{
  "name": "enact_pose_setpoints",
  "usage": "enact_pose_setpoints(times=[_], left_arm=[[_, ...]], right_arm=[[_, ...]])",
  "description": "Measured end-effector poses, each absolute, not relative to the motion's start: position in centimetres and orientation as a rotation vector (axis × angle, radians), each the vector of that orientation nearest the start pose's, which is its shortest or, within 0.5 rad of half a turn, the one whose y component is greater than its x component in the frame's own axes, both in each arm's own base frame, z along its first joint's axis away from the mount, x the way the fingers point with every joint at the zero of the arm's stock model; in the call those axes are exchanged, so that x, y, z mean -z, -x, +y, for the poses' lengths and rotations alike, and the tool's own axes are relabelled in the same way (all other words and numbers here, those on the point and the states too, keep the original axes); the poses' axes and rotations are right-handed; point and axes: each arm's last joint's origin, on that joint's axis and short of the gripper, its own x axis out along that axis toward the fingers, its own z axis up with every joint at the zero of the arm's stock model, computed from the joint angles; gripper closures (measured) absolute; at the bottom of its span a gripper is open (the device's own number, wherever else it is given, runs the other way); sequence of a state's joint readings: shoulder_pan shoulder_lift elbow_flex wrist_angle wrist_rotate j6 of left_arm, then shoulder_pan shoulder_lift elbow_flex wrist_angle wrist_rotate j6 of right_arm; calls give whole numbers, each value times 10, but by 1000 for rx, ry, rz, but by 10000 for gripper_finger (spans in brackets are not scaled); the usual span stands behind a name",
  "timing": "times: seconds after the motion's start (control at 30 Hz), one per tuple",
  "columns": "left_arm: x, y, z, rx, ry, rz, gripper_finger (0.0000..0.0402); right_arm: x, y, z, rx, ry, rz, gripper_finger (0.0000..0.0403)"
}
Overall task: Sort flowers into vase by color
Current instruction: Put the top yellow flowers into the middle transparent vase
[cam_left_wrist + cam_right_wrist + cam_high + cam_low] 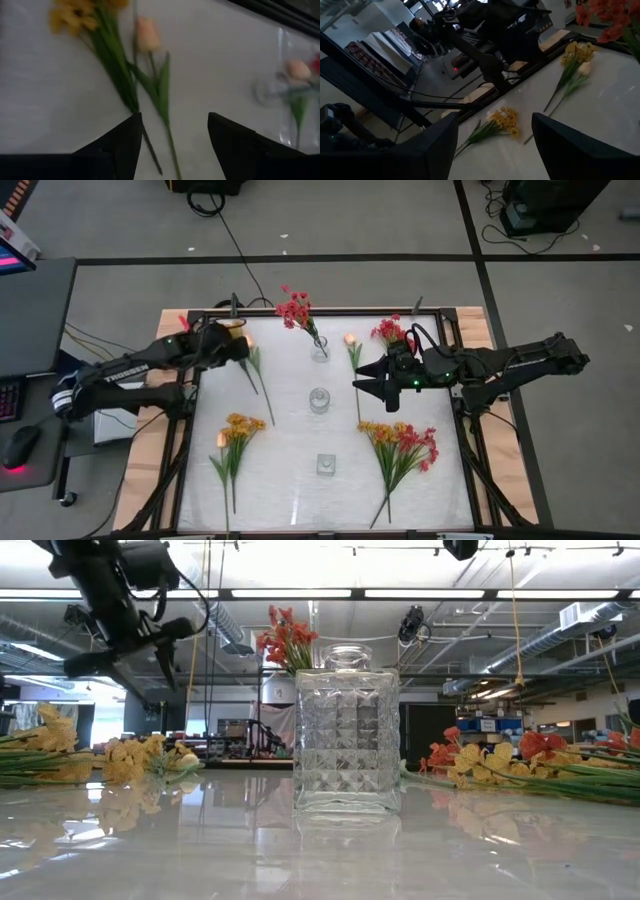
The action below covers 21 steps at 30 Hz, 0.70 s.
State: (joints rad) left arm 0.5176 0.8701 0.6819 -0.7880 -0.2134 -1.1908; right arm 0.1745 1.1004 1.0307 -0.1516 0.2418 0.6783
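**Both jaws partly open, nothing held**

Jaws of the left gripper (243,348) stand partly open and empty above the far left part of the white table (290,485); its wrist view shows the two dark fingers (120,147) on either side of a pale peach tulip bud on a green leafy stem (148,36), which lies flat on the table just beside a yellow-orange blossom sprig (80,12). Jaws of the right gripper (365,383) are also partly open and hold nothing; it hovers right of the table centre, near another peach bud stem (351,340).

Red blossoms (294,308) already stand in a small clear glass vase (320,350) at the far middle; a second round glass vase (319,400) is at the centre; a square cut-glass vase (326,464) is nearer the front. A yellow-orange bunch (240,426) lies at the left front; a mixed red and yellow bunch (405,442) lies at the right front; a red sprig (391,330) lies at the far right.
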Motion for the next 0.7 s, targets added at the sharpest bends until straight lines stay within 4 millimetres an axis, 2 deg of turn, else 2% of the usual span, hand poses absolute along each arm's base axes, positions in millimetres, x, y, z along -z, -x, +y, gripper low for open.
enact_pose_setpoints(times=[0.37,0.7], left_arm=[[-226,-128,108,-1345,1216,498,170],[-201,-142,124,-1390,1261,628,170]], right_arm=[[-361,-240,35,138,-628,184,142],[-361,-241,26,169,-596,175,142]])
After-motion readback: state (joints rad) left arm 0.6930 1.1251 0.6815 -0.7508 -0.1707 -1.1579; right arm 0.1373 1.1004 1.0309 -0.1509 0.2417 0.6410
